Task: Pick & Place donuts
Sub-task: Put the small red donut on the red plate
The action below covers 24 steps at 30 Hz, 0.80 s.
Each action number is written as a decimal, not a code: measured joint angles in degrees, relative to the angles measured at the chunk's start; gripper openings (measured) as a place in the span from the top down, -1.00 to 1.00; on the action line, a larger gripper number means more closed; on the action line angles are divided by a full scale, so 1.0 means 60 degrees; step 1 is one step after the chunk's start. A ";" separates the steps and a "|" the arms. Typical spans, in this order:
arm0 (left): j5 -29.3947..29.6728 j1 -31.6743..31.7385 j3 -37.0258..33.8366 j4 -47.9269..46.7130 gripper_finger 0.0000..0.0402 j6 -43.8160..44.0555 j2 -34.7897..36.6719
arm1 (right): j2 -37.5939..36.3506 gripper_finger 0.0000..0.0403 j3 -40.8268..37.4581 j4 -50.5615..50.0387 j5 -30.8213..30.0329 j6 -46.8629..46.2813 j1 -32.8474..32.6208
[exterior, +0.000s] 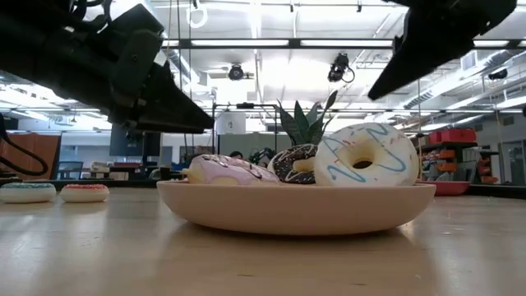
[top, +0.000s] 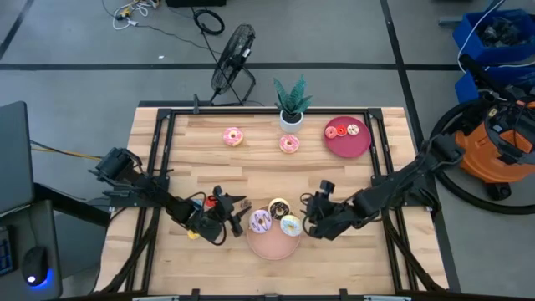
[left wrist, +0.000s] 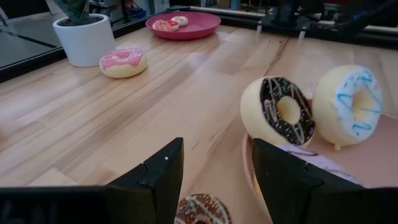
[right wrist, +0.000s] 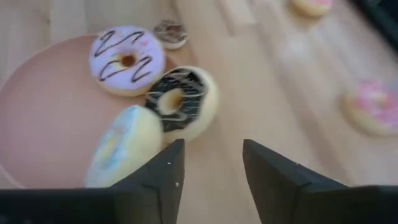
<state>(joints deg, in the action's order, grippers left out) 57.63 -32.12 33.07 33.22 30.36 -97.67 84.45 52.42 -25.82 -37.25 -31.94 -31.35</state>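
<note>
- Pink plate (top: 269, 245): holds three donuts, purple (top: 260, 221), chocolate (top: 279, 207), white (top: 291, 225).
- Left gripper (top: 236, 206): fingers parted, empty, just beside the plate; small donut (left wrist: 200, 210) lies below them.
- Right gripper (top: 310, 210): parted, empty, opposite side.

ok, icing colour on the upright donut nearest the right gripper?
White icing with blue squiggles; low view.

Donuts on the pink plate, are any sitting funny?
Yes. The white donut with blue squiggles and the chocolate donut stand tipped up on edge at the pink plate's rim instead of lying flat. The purple-iced one lies flat.
</note>
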 joint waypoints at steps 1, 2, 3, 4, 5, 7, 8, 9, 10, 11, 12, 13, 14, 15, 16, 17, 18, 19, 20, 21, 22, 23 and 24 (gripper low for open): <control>-0.0013 0.0000 0.0044 0.0003 0.03 -0.0065 0.0000 | -0.0128 0.13 0.0000 -0.0208 -0.0187 0.0125 0.0000; -0.0074 0.0000 0.0078 0.0006 0.03 -0.0168 0.0000 | -0.0234 0.13 0.0000 -0.0440 -0.0348 0.0196 0.0000; -0.0144 -0.0007 0.0125 -0.0012 0.03 -0.0295 0.0000 | -0.0303 0.12 0.0000 -0.0742 -0.0471 0.0282 0.0000; -0.0170 -0.0034 0.0178 -0.0015 0.03 -0.0416 0.0000 | -0.0355 0.12 0.0000 -0.1115 -0.0545 0.0335 0.0000; -0.0183 -0.0048 0.0235 0.0003 0.03 -0.0515 0.0000 | -0.0381 0.13 0.0000 -0.1516 -0.0647 0.0339 0.0000; -0.0190 -0.0094 0.0311 0.0002 0.03 -0.0732 0.0000 | -0.0387 0.15 -0.0080 -0.2108 -0.0964 0.0380 0.0033; -0.0187 -0.0104 0.0345 -0.0012 0.03 -0.0877 0.0000 | -0.0388 0.16 -0.0245 -0.2238 -0.1146 0.0402 0.0060; -0.0191 -0.0107 0.0370 -0.0002 0.03 -0.0965 0.0000 | -0.0391 0.18 -0.0486 -0.2286 -0.1243 0.0435 0.0119; -0.0191 -0.0109 0.0377 0.0032 0.03 -0.1057 0.0000 | -0.0406 0.19 -0.0749 -0.2304 -0.1279 0.0514 0.0226; -0.0185 -0.0104 0.0377 0.0016 0.03 -0.1121 0.0000 | -0.0446 0.21 -0.1015 -0.2298 -0.1283 0.0521 0.0373; -0.0149 -0.0094 0.0375 -0.0015 0.03 -0.1152 0.0000 | -0.0529 0.22 -0.1305 -0.2288 -0.1299 0.0522 0.0548; -0.0103 -0.0077 0.0373 -0.0030 0.03 -0.1174 0.0000 | -0.0622 0.24 -0.1590 -0.2285 -0.1298 0.0521 0.0736; -0.0078 -0.0036 0.0373 -0.0027 0.03 -0.1174 0.0000 | -0.0726 0.26 -0.1867 -0.2268 -0.1298 0.0528 0.0941; -0.0078 0.0015 0.0373 -0.0034 0.03 -0.1174 0.0000 | -0.0878 0.28 -0.2154 -0.2239 -0.1294 0.0574 0.1184; -0.0078 0.0077 0.0373 -0.0055 0.03 -0.1176 0.0000 | -0.1073 0.30 -0.2390 -0.2222 -0.1294 0.0678 0.1430; -0.0078 0.0149 0.0373 -0.0070 0.03 -0.1205 0.0000 | -0.1292 0.31 -0.2583 -0.2107 -0.1299 0.0851 0.1705; -0.0075 0.0233 0.0373 -0.0078 0.03 -0.1321 0.0000 | -0.1548 0.33 -0.2754 -0.1915 -0.1304 0.1060 0.2001; -0.0070 0.0326 0.0373 -0.0089 0.03 -0.1437 0.0000 | -0.1825 0.35 -0.2909 -0.1750 -0.1308 0.1327 0.2314; -0.0070 0.0451 0.0374 -0.0176 0.03 -0.1488 0.0003 | -0.2087 0.36 -0.3019 -0.1512 -0.1348 0.1673 0.2642; -0.0071 0.0598 0.0374 -0.0334 0.03 -0.1505 0.0004 | -0.2346 0.37 -0.3117 -0.1158 -0.1408 0.2065 0.2965; -0.0074 0.0771 0.0369 -0.0485 0.03 -0.1522 0.0004 | -0.2619 0.38 -0.3224 -0.0790 -0.1510 0.2501 0.3327; -0.0070 0.0961 0.0369 -0.0612 0.03 -0.1526 0.0004 | -0.2857 0.38 -0.3320 -0.0433 -0.1595 0.2942 0.3697; -0.0064 0.1172 0.0373 -0.0785 0.03 -0.1520 0.0004 | -0.3065 0.38 -0.3390 -0.0108 -0.1622 0.3344 0.4102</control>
<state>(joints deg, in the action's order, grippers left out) 57.25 -25.09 35.31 28.51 21.23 -97.65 66.06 32.08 -26.47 -46.98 -11.88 -6.74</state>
